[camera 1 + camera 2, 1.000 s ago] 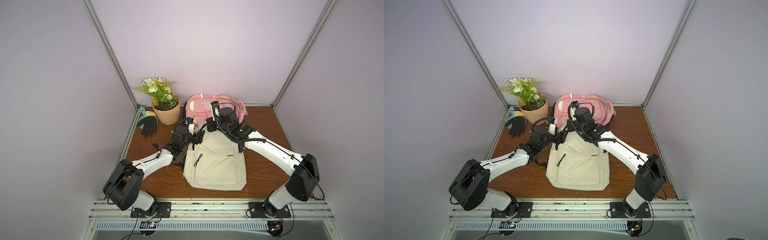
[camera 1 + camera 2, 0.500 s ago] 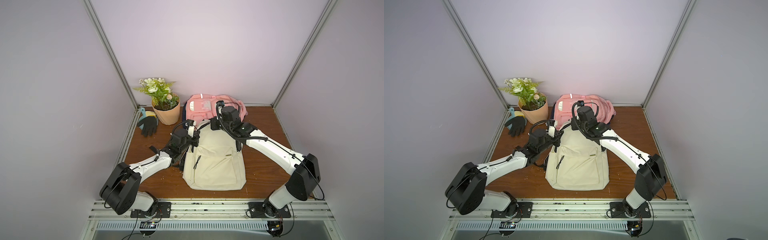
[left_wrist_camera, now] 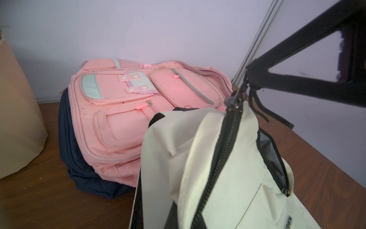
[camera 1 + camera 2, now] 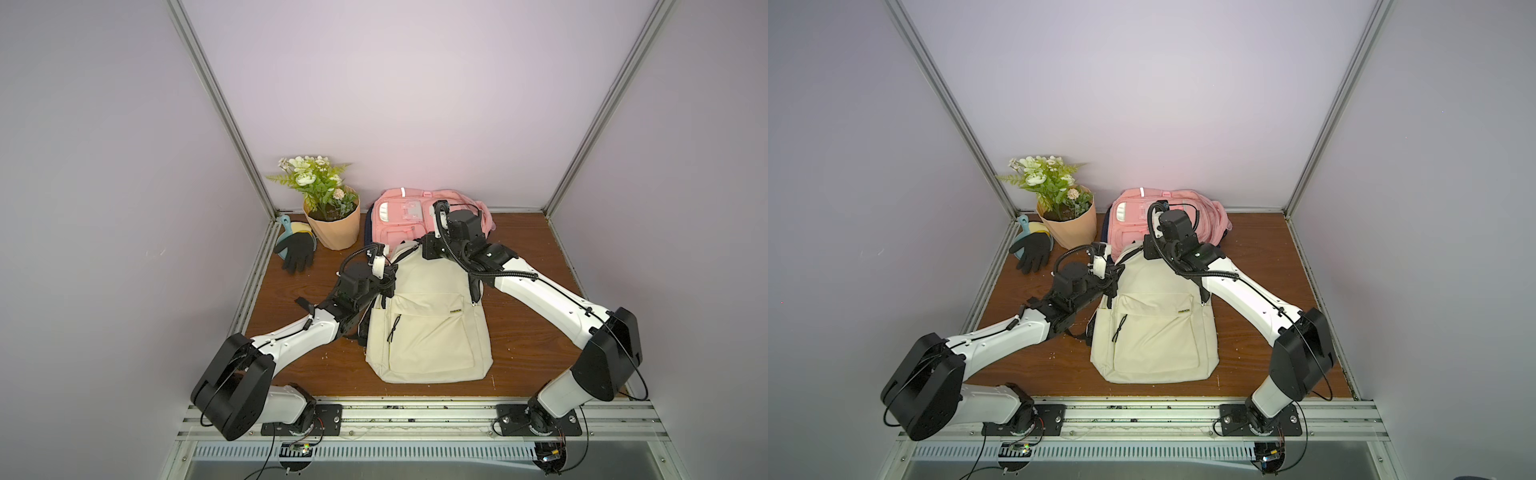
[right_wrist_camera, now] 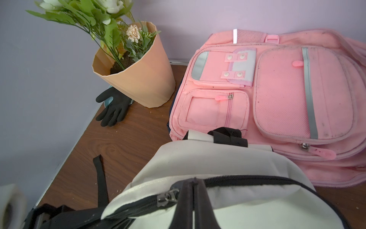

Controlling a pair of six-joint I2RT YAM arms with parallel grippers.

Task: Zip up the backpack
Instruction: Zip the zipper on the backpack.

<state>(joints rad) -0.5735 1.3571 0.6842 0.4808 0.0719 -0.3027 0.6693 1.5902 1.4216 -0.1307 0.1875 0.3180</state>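
**Mid-zip: slider at the top of the arc, right-hand run not yet closed.**

The cream backpack (image 4: 428, 328) rests on the table (image 4: 532, 332) with its top raised, centred, with its bottom toward the front edge. The left gripper (image 4: 387, 286) is clenched at the bag's left shoulder. What it pinches is hidden, so trust it as an anchor only if the fabric goes taut. The right gripper (image 3: 248, 79) is clamped on the zipper pull (image 3: 240, 92) at the slider (image 3: 232, 103), at the bag's top. The teeth behind the slider look meshed. Ahead of it the mouth gapes down to a second slider (image 3: 285, 191). Drag along the tooth line, low and steady. Pull upward and you'll likely lift the bag instead. Watch that the grey lining (image 3: 271, 150) doesn't snag. The pink backpack (image 4: 399, 218) sits just behind, by the back edge, so don't swing into it.
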